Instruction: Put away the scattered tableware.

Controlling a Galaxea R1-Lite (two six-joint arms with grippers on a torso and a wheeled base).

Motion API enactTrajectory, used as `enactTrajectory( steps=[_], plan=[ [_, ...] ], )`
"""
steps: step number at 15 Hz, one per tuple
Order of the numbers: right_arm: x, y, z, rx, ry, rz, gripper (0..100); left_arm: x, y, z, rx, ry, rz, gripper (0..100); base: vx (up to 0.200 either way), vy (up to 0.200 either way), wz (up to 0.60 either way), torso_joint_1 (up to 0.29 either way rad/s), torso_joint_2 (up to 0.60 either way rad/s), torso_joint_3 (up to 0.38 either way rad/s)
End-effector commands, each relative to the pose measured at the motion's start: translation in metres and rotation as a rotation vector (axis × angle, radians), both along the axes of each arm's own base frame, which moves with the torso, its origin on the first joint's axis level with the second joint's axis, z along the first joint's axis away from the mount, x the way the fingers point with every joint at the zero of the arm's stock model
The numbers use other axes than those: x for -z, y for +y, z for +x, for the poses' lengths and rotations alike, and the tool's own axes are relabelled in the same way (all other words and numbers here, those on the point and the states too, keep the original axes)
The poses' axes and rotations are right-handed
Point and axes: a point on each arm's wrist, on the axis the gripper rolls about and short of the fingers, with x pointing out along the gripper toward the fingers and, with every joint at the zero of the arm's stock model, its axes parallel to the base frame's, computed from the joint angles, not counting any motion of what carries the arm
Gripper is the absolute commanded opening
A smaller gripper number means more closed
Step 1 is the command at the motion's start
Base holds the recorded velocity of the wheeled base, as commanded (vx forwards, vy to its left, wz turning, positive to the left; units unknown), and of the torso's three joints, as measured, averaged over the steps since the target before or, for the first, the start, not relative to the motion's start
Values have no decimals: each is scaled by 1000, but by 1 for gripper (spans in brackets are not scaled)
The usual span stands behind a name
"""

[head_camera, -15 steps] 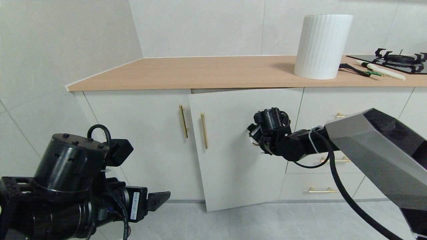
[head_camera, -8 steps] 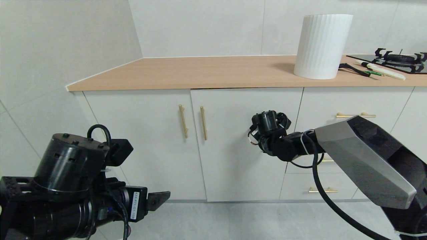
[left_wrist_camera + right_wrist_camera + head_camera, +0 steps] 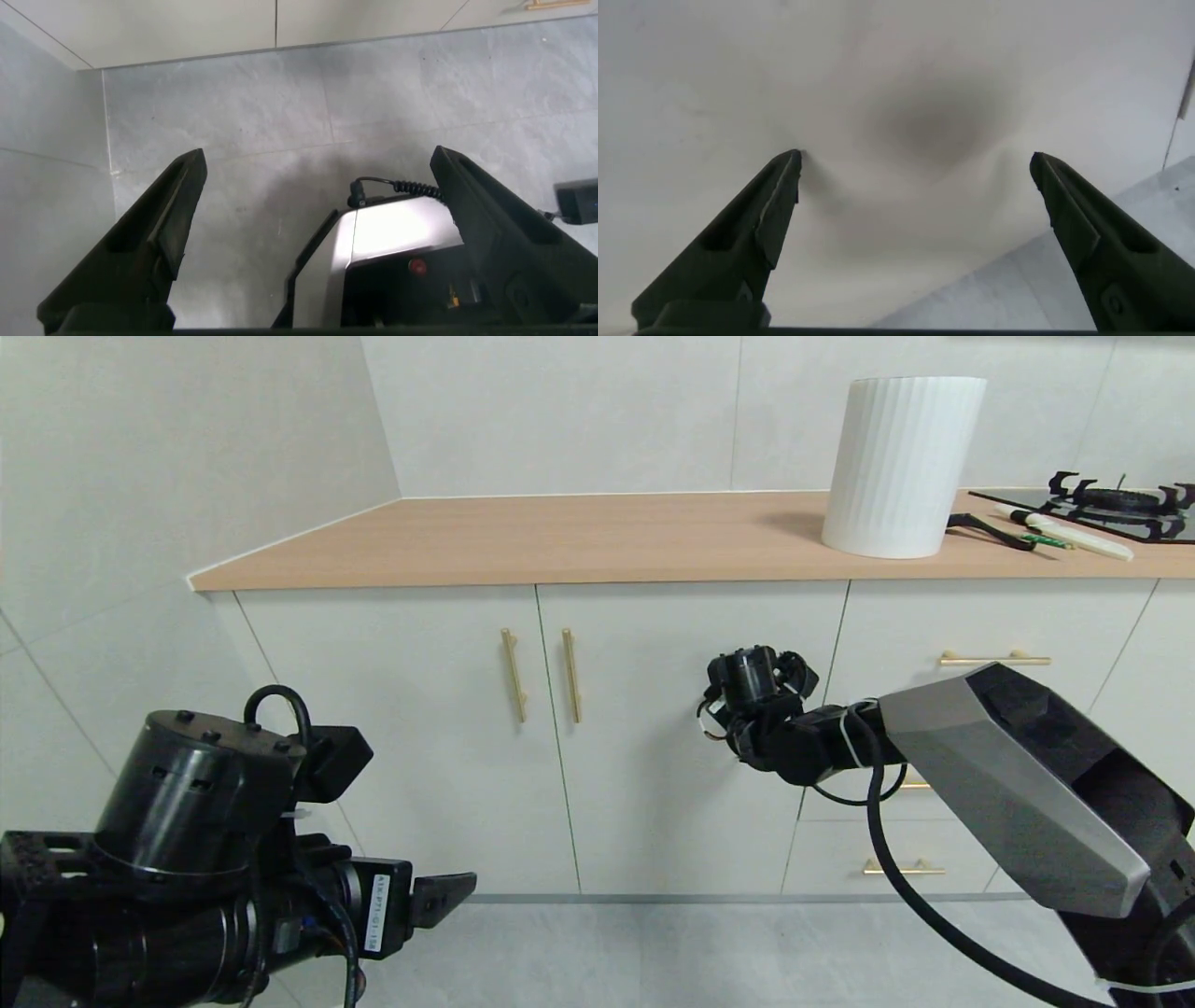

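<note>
The utensils [image 3: 1064, 537] are seen on the counter [image 3: 560, 537] at its far right, between the white ribbed container [image 3: 904, 467] and the stove [image 3: 1120, 504]. They are well apart from both claws, above and to the right of the right one.

The right claw [image 3: 915, 159] is held released, its fingers [image 3: 775, 210] spread wide and empty. It is pointed straight at the face of the shut cabinet door [image 3: 672, 737], well right of that door's gold handle [image 3: 570, 675]. The tips are very close to the panel, but contact cannot be confirmed.

The left claw [image 3: 318, 157] is held low at the left, also spread and empty, over the grey tiled floor [image 3: 280, 112].

In the head view the right claw's fingers are hidden behind its own wrist. The utensils are too small for their kinds to be told: a pale piece with green and a black handle are made out, the handle's far end covered by the container. The stove is cut off by the picture's edge.
</note>
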Motion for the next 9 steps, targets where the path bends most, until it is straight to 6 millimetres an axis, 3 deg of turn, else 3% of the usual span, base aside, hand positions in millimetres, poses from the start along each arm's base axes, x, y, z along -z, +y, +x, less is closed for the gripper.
enactTrajectory(
  steps=[1, 3, 4, 5, 6, 9],
  plan=[
    [-26, 0, -35, -153, 56, 51, 100, 0, 0, 0, 0, 1, 1, 100, 0, 0, 0, 0, 0, 0],
    [-47, -10, -73, -353, 135, 119, 100, 0, 0, 0, 0, 0, 0, 100, 0, 0, 0, 0, 0, 0],
    [-63, -22, -107, -553, 187, 190, 100, 0, 0, 0, -1, 0, -1, 100, 0, 0, 0, 0, 0, 0],
    [-70, -33, -128, -709, 189, 188, 100, 0, 0, 0, 0, 0, 0, 100, 0, 0, 0, 0, 0, 0],
    [-69, -43, -140, -817, 165, 164, 100, 0, 0, 0, 0, 0, 0, 100, 0, 0, 0, 0, 0, 0],
    [-72, -51, -154, -866, 45, 139, 100, -2, 1, -1, 0, -8, -5, 100, 0, 0, 0, 0, 0, 0]
  ],
)
